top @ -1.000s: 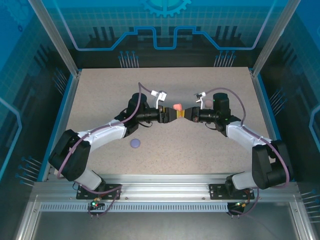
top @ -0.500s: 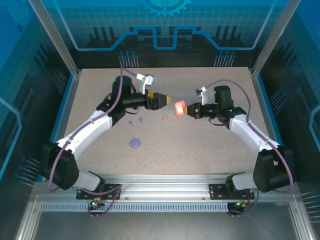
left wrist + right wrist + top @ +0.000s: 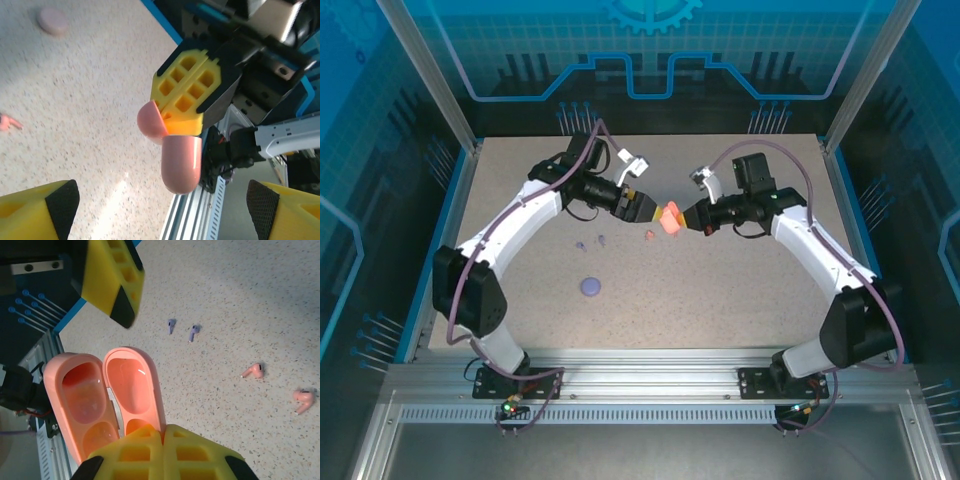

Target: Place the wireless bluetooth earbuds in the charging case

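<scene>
Starting at the near side of the table (image 3: 720,300), a lavender case (image 3: 590,287) lies alone, apparently not wanted for this step; a little farther in, two lavender earbuds (image 3: 193,332) lie close together on the surface, and beside them, toward the middle, the two coral earbuds (image 3: 253,371) lie loose with a small gap between them, not yet seated in anything; above and just beyond these the right claw (image 3: 685,217) is clenched on the coral case (image 3: 130,385), holding it clear of the table with its lid swung open and both hollow halves showing, which I take as presenting the sockets to the other arm; the left claw (image 3: 648,211) hangs just beside the case with its jaws spread and nothing between them, seemingly reaching to take the case from the right claw; farthest off, a pale pink case (image 3: 52,21) rests on the table, well apart from the rest.
</scene>
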